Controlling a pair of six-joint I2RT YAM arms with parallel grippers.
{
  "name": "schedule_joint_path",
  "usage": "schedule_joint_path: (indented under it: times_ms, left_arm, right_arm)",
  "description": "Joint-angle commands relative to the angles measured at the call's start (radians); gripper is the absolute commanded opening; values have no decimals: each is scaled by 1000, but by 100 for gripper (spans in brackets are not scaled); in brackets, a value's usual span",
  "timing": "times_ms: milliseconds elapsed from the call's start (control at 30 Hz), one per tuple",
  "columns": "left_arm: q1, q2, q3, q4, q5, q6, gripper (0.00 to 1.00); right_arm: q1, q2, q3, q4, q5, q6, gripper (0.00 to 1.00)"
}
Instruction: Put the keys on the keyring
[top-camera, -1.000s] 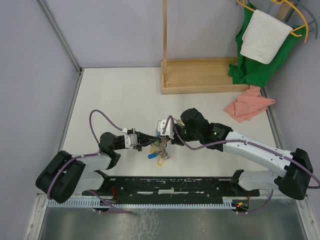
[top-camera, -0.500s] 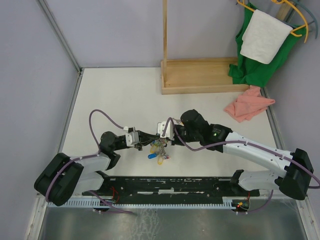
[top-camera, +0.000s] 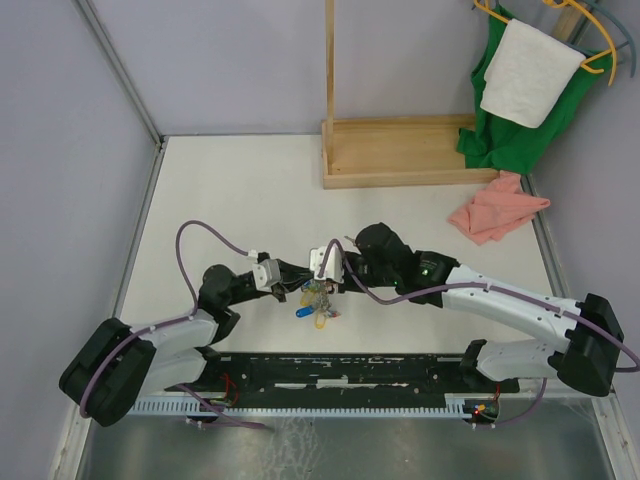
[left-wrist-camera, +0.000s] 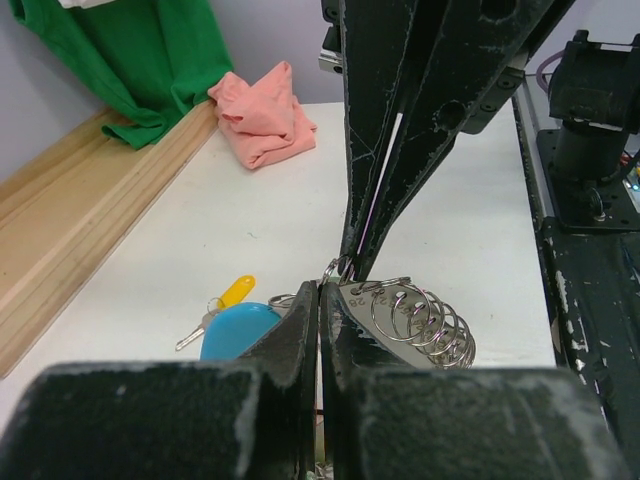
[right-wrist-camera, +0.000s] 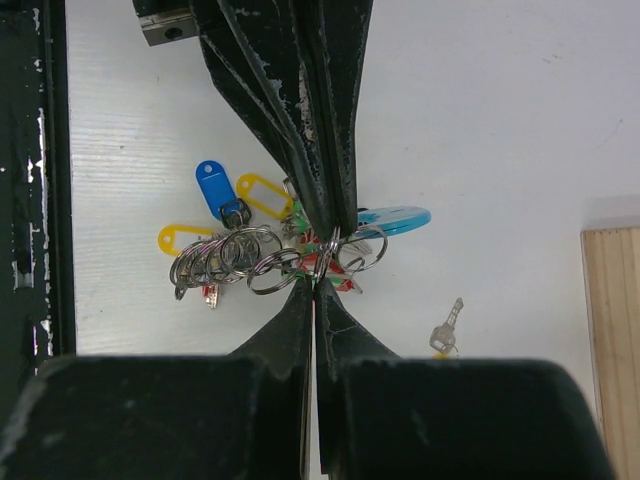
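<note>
The keyring (right-wrist-camera: 395, 218), a light-blue band strung with steel rings (right-wrist-camera: 230, 255) and blue and yellow tags, hangs in a bunch above the white table (top-camera: 230, 200) between the arms, also seen from above as the keyring (top-camera: 318, 300). My left gripper (left-wrist-camera: 320, 295) and right gripper (right-wrist-camera: 317, 282) meet tip to tip over it. Both are shut, pinching a small metal ring at the top of the bunch. One of the keys (right-wrist-camera: 447, 330), silver with a yellow tag, lies loose on the table; it shows as the yellow-tagged key (left-wrist-camera: 225, 300) in the left wrist view.
A wooden stand base (top-camera: 410, 150) sits at the back of the table. A pink cloth (top-camera: 497, 208) lies at the right. Green cloth and a white towel (top-camera: 525, 70) hang at the back right. A black rail (top-camera: 340, 370) runs along the near edge.
The left arm's elbow has swung slightly to the left and front. Both grippers stay shut over the bunch, which has hardly moved.
</note>
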Motion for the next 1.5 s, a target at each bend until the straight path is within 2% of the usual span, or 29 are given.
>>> schedule_joint_path:
  times_ms: [0,133,400,567,833,1033,1200,1300,1467]
  left_arm:
    - [-28,-48,10,-21,-99,-53,3]
    - [-51,-86,10,-105,-168,-91,3]
    - [-59,-202,18,-267,-347,-273,3]
    - [-67,-234,32,-337,-359,-297,3]
    - [-73,-262,27,-308,-428,-425,3]
    - [-78,-250,-11,-173,-482,-544,3]
    - [-88,-190,-27,-101,-483,-549,3]
    - [-88,-183,-48,-66,-490,-526,10]
    - [-88,-200,-37,-124,-475,-465,26]
  right_arm:
    - [24,14,9,83,16,12,1]
    - [32,19,5,93,41,7,1]
    - [44,22,-12,89,78,-28,1]
    - [43,17,-20,95,97,-31,1]
    - [44,27,-33,101,106,-50,1]
    - [43,47,-52,139,118,-68,1]
    - [43,48,-15,101,164,-104,1]
    - [43,48,20,50,217,-137,1]
    - [44,49,59,-16,241,-180,1]
